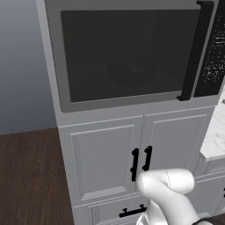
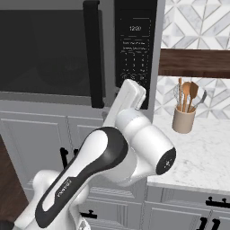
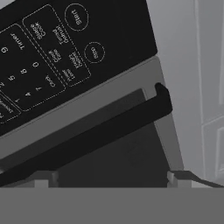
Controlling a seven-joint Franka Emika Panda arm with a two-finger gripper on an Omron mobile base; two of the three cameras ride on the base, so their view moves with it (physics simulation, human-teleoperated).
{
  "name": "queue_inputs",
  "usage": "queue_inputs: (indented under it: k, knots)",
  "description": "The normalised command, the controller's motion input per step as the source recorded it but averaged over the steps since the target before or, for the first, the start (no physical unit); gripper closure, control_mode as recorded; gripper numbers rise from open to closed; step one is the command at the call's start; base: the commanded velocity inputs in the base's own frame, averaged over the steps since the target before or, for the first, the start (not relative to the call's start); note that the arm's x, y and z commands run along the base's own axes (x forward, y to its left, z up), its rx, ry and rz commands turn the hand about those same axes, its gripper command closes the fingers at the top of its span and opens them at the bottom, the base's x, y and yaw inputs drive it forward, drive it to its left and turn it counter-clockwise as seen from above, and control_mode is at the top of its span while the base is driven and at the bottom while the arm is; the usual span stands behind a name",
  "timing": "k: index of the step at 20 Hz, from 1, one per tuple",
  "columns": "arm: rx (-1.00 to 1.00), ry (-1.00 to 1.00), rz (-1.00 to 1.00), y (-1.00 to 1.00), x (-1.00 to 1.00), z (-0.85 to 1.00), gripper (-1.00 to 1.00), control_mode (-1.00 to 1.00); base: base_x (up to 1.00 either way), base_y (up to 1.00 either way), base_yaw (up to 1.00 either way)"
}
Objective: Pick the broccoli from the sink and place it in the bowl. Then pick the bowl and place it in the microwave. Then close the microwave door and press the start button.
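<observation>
I see the microwave door (image 1: 127, 55) shut flush in its grey frame, filling the upper half of the left base frame; its long black bar handle (image 1: 195, 50) runs down the upper right there, and stands upper centre in the right base frame. Bare cabinet fronts (image 1: 105, 162) below the door, dark wood floor (image 1: 26, 176) at lower left, so free room low and left. To the right the marble counter (image 2: 202, 152) edge juts out, with a utensil crock (image 2: 183, 119) at centre right.

Through the tinted glass I make out a dim round shape, the bowl (image 1: 132, 70), sitting mid-window inside the microwave (image 1: 57, 105). I can't tell the broccoli through the glass.

Control panel (image 2: 134, 49) is black with pale print, upper centre of the right base frame. In the hand frame it lies rolled across the upper left, with the round Start button (image 3: 76, 17) near the top and a second round button (image 3: 94, 52) below it.

Claw (image 3: 109, 177) spread wide, gripping nothing; its two finger tips (image 3: 41, 177) sit at bottom left and bottom right of the hand frame. The handle bar crosses diagonally between the claw and the panel; the Start button is well up-frame from the tips, not touched.
</observation>
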Motion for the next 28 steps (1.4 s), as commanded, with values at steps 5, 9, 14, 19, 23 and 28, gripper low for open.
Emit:
queue_inputs:
  k: [5,9,14,19,23,28]
  knots:
    - [0.0,0.0,0.0,-0.01,0.1,-0.15,-1.0,-1.0,0.0,0.0,0.0]
    - [0.0,0.0,0.0,-0.01,0.05,-0.16,-1.0,-1.0,0.0,0.0,0.0]
    - [0.0,0.0,-0.01,-0.04,0.11,-0.1,-1.0,-1.0,0.0,0.0,0.0]
    - [0.0,0.0,0.0,-0.14,0.1,0.0,-1.0,-1.0,0.0,0.0,0.0]
    - [0.0,0.0,0.0,-0.12,0.14,-0.01,-1.0,-1.0,0.0,0.0,0.0]
    - [0.0,0.0,0.0,-0.07,0.15,0.0,-1.0,-1.0,0.0,0.0,0.0]
